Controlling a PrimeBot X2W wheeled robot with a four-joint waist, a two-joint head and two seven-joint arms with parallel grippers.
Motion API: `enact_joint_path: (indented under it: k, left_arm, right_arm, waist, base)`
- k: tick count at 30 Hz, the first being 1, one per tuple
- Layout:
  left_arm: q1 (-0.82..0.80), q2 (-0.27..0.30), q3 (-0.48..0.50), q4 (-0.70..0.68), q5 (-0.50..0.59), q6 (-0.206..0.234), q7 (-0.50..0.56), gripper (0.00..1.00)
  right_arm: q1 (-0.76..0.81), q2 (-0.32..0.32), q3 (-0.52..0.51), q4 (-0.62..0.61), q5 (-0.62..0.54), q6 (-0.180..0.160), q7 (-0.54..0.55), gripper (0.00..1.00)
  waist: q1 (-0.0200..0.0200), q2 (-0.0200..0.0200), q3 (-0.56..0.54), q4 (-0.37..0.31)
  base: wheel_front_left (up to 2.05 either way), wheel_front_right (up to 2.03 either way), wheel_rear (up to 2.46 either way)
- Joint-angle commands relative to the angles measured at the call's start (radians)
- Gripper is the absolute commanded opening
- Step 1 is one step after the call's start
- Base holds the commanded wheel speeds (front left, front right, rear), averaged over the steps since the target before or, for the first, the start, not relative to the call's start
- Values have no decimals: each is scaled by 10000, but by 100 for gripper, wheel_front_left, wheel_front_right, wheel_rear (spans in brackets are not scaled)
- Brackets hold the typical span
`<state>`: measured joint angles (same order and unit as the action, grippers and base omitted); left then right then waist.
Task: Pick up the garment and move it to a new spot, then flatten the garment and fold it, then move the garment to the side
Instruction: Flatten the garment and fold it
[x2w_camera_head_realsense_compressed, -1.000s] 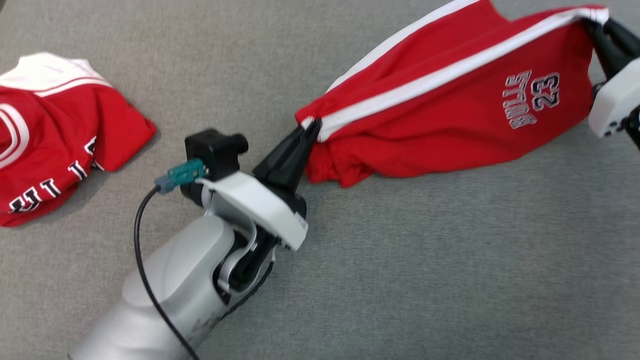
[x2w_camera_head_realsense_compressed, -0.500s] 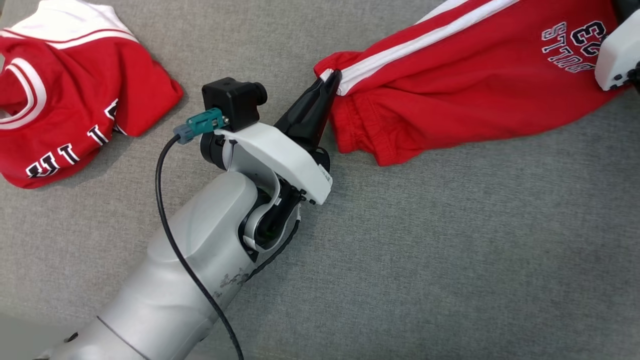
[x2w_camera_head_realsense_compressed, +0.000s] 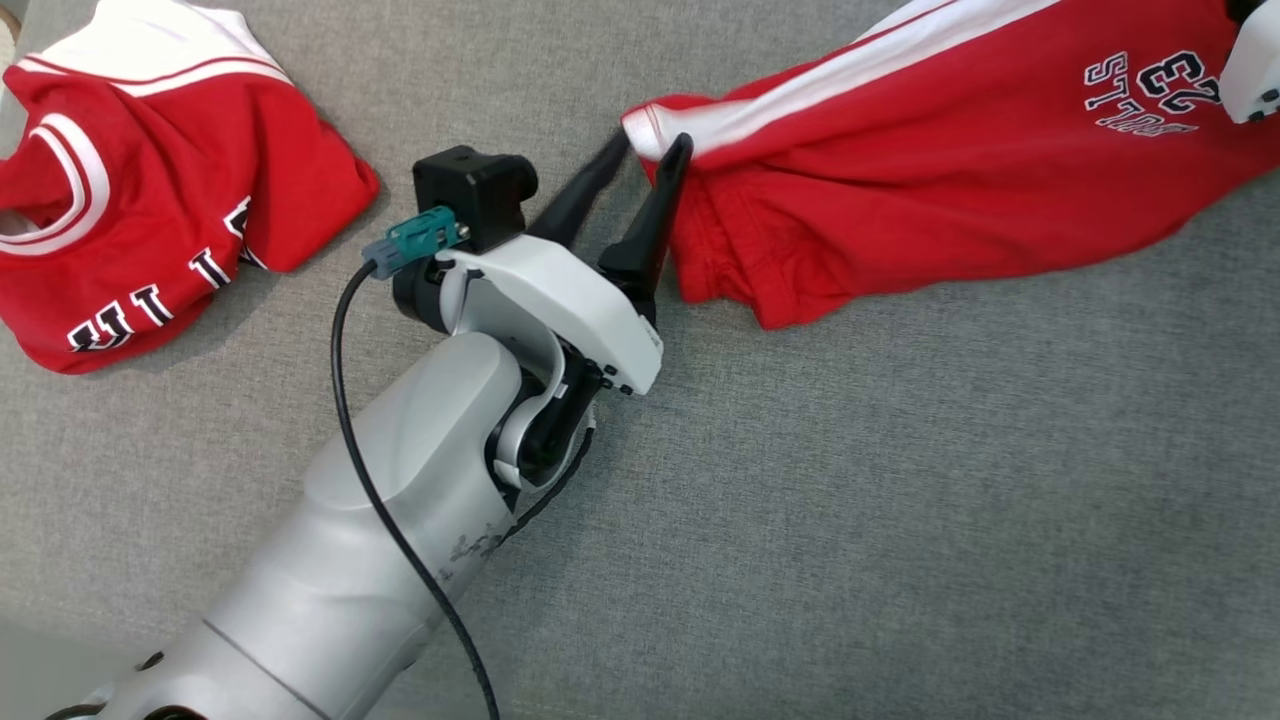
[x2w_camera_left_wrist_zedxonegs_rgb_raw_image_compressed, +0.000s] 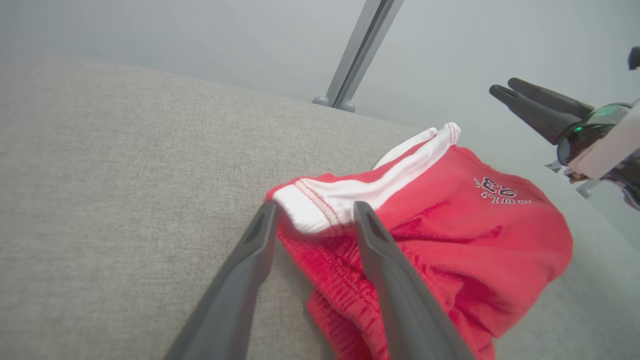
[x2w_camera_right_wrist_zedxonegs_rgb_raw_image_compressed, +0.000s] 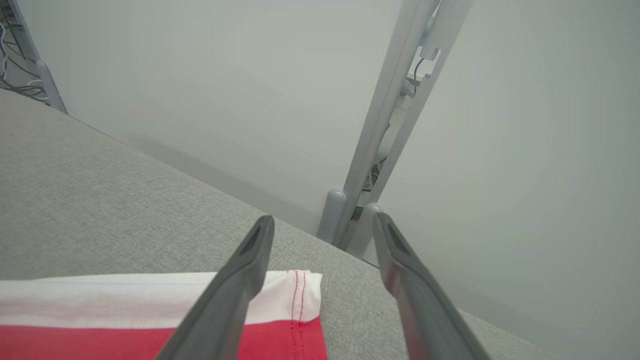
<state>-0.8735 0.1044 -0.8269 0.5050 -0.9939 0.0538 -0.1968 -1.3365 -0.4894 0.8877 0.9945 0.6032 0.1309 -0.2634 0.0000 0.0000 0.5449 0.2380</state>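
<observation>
1. The garment (x2w_camera_head_realsense_compressed: 950, 180), red cloth with a white side stripe and a dark-and-white "23" print, lies stretched across the upper right of the head view on the grey worktop (x2w_camera_head_realsense_compressed: 900, 500).
2. Its near end, with a white-banded corner, sits at the top centre of that view. The far end runs off the upper right edge.
3. The left hand (x2w_camera_head_realsense_compressed: 652, 141) reaches up from the lower left on a pale arm. Its two dark fingers are parted to a middling width, one on each side of the white corner.
4. In the left wrist view the left hand (x2w_camera_left_wrist_zedxonegs_rgb_raw_image_compressed: 315, 206) frames that corner of the garment (x2w_camera_left_wrist_zedxonegs_rgb_raw_image_compressed: 450, 225). The cloth lies loose between the fingers and is not pinched. The right-side finger lies over rumpled red fabric.
5. The right hand (x2w_camera_right_wrist_zedxonegs_rgb_raw_image_compressed: 324, 219) is spread wide in its own view and holds nothing. One finger crosses over the white band of the garment (x2w_camera_right_wrist_zedxonegs_rgb_raw_image_compressed: 125, 300) at the bottom left of that frame.
6. The right hand (x2w_camera_left_wrist_zedxonegs_rgb_raw_image_compressed: 502, 86) also shows at the upper right of the left wrist view, above the cloth and clear of it.
7. A second piece, a red jersey (x2w_camera_head_realsense_compressed: 180, 200) with white trim and lettering, lies crumpled at the upper left of the head view, well apart from the garment.
8. A black cable (x2w_camera_head_realsense_compressed: 345, 420) runs from a teal plug (x2w_camera_head_realsense_compressed: 415, 240) down along the left arm.
9. A grey metal post (x2w_camera_right_wrist_zedxonegs_rgb_raw_image_compressed: 395, 110) stands beyond the worktop's edge.
</observation>
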Motion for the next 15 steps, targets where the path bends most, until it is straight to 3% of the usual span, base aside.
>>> enact_joint_path:
  k: [1, 10, 15]
  left_arm:
    - [43, 121, 32, 42, 130, 40, -133, 100]
    - [944, 777, 502, -521, 905, 685, -629, 100]
    - [1799, 1204, 1029, -1553, 2160, 1209, -676, 100]
  right_arm:
    - [338, 24, -370, -127, -33, 0, -28, 100]
    - [2143, 714, -2780, -1874, -463, 1, -27, 100]
    - [3404, 1174, -3777, -2683, -619, 1, -28, 100]
  waist:
    - [0, 0, -163, -94]
    - [0, 0, -1034, -676]
    - [0, 0, -1689, -939]
  base:
    - [0, 0, 0]
    - [0, 0, 0]
    - [0, 0, 0]
